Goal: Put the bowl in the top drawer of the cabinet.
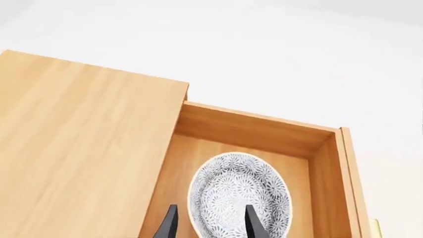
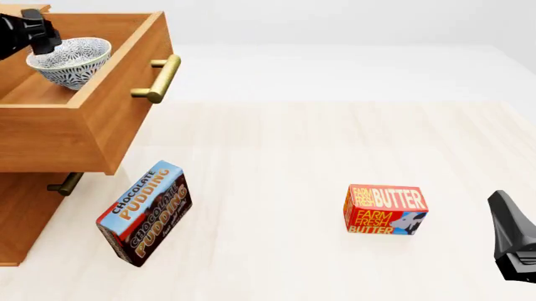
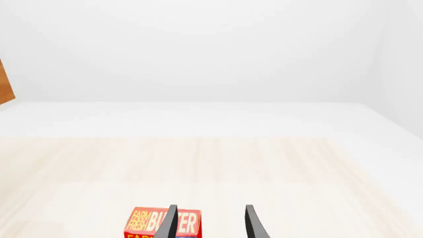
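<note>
"farm fresh butter" box point(image 2: 385, 210), "chocolate pudding" box point(image 2: 144, 213); both end effectors spread, left point(image 1: 208, 223) straddling bowl point(image 1: 239, 196) rim

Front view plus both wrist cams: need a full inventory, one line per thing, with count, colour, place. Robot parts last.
cabinet: 1, warm brown wood, far left of the table.
top drawer: 1, brown wood with brass bar handle, pulled open.
lower drawer handle: 1, brass, under the open drawer; that drawer looks closed.
bowl: 1, white with blue-grey pattern, at the open top drawer, at the left gripper's fingertips; whether it rests on the drawer floor is unclear.
pudding box: 1, brown, red and blue, tilted on the table in front of the cabinet.
butter box: 1, red and yellow, on the table right of centre.
table: 1, pale wood.
left gripper: 1, black, over the top drawer, fingers apart across the bowl.
right gripper: 1, black, open, near right, by the butter box.
</note>
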`<state>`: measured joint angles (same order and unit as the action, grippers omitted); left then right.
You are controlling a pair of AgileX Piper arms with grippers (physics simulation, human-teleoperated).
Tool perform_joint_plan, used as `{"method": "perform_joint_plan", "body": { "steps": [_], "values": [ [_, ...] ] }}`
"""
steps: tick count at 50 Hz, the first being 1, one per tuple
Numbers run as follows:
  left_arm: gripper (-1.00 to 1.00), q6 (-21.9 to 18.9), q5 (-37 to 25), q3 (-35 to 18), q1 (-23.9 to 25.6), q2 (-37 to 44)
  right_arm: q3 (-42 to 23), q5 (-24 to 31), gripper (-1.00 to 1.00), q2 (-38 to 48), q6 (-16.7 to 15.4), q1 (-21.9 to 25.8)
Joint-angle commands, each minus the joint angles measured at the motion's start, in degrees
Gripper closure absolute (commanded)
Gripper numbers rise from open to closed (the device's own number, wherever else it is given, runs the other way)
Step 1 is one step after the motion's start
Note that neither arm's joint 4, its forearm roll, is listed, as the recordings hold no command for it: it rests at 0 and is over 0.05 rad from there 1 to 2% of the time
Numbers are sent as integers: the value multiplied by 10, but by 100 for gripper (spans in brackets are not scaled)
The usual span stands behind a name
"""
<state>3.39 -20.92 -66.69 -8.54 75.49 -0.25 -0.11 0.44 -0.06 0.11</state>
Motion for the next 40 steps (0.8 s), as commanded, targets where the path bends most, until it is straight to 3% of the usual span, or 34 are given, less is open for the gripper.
{"method": "perform_joint_plan", "body": {
  "steps": [1,16,40],
  "values": [
    [-100,-1,-22,-33,-17,-19,0,0,-100,0,0,0],
    [-100,-7,-45,-50,12,-55,0,0,-100,0,0,0],
    [-100,-41,-84,-30,63,-119,0,0,-100,0,0,0]
  ]
}}
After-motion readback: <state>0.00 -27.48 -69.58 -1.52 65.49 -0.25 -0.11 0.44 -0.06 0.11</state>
